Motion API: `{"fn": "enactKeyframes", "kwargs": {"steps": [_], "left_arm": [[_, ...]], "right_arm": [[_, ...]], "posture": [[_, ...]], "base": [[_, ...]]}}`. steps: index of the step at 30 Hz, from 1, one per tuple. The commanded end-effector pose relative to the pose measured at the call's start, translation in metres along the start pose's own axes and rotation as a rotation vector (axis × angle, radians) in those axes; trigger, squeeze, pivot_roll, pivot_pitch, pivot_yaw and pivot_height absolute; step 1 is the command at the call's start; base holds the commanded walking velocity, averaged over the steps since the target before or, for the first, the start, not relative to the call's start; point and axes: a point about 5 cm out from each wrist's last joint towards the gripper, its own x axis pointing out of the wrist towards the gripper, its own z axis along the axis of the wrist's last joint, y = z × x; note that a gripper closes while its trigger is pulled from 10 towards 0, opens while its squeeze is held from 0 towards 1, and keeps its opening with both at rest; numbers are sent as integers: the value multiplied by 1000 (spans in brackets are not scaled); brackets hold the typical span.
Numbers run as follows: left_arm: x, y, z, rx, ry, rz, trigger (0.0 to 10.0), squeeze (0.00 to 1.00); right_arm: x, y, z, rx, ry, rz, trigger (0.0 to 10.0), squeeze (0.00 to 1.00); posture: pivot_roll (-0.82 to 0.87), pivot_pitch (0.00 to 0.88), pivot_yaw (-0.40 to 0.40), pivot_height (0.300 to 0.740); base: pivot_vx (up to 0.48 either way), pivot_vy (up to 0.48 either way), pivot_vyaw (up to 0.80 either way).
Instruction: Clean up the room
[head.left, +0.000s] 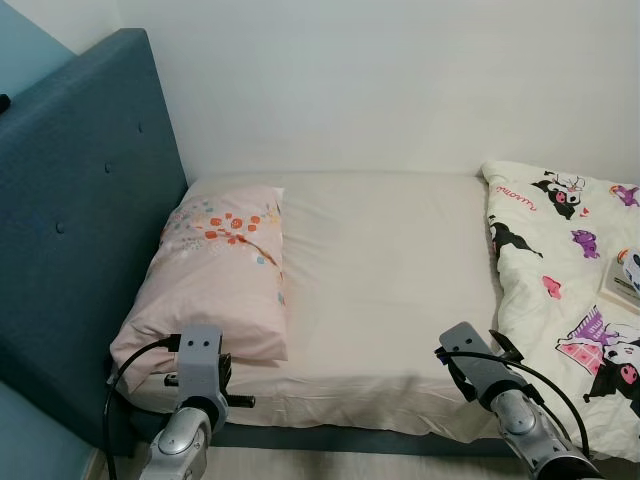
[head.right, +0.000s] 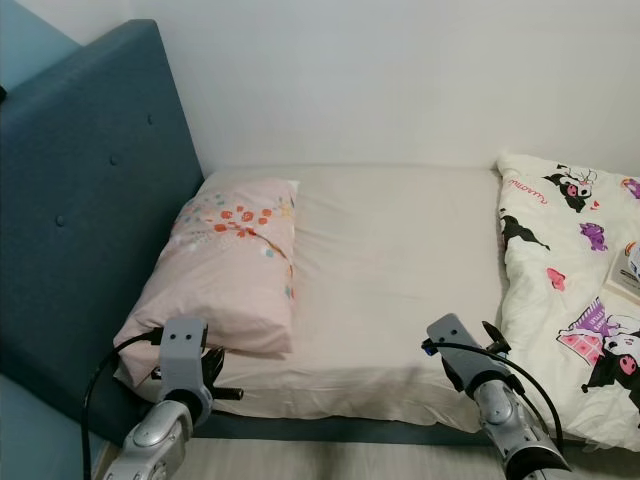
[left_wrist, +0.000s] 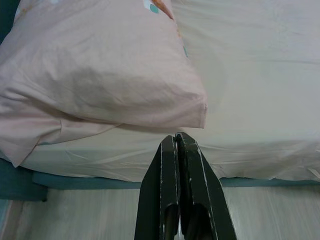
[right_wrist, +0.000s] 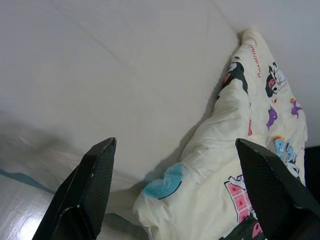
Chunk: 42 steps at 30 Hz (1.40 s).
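Observation:
A pink pillow (head.left: 222, 270) with a flower print lies at the head of the bed, against the blue headboard (head.left: 80, 200). A cream duvet (head.left: 570, 270) with cartoon prints is bunched over the right part of the bed. My left gripper (left_wrist: 178, 136) is shut with nothing in it, just off the bed's front edge below the pillow's near corner (left_wrist: 197, 107). My right gripper (right_wrist: 175, 141) is open wide and empty, held over the bed's front edge by the duvet's near fold (right_wrist: 220, 165). Between pillow and duvet the cream sheet (head.left: 380, 280) lies bare.
A small flat box or book (head.left: 625, 278) rests on the duvet at the far right. A white wall runs behind the bed. A pale floor strip (left_wrist: 90, 215) shows below the bed's teal base. Both silver arms (head.left: 185, 420) rise from the bottom edge.

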Motion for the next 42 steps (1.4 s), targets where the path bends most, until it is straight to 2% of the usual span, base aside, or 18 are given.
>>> {"fn": "enactKeyframes", "kwargs": {"steps": [1, 42], "left_arm": [[-2, 1, -1, -4, 8, 8, 10000, 0], [-1, 1, -1, 1, 11, 3, 10000, 0]], "right_arm": [[-4, 0, -7, 5, 16, 6, 10000, 0], [-2, 2, -5, 5, 16, 8, 10000, 0]], "posture": [[14, 137, 2, 740], [12, 126, 6, 740]], "base": [[0, 0, 0], [0, 0, 0]]}}
